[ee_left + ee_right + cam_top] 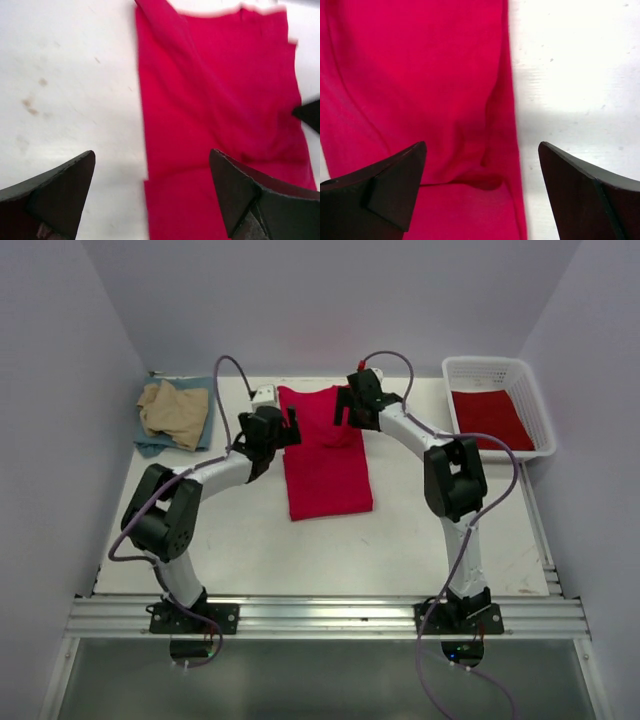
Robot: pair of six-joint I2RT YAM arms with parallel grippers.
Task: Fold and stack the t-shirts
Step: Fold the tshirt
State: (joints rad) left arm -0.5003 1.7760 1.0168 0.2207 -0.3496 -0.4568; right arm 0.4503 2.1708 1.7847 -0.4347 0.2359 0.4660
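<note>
A bright red t-shirt [327,465] lies flat in the middle of the table, folded into a long narrow strip. My left gripper [291,427] hovers open over its left edge, and in the left wrist view the red cloth [220,90] lies below the spread jaws [152,152] with nothing held. My right gripper [346,405] is open above the shirt's right edge; its wrist view shows red cloth [420,75] with a fold crease under the gripper [482,145]. A tan t-shirt [175,408] lies crumpled on a blue-grey one [150,446] at the far left.
A white lattice basket [484,364] stands at the far right corner with another red t-shirt [490,418] inside. Bare white table [330,550] stretches between the shirt and the arm bases. Walls enclose the table on three sides.
</note>
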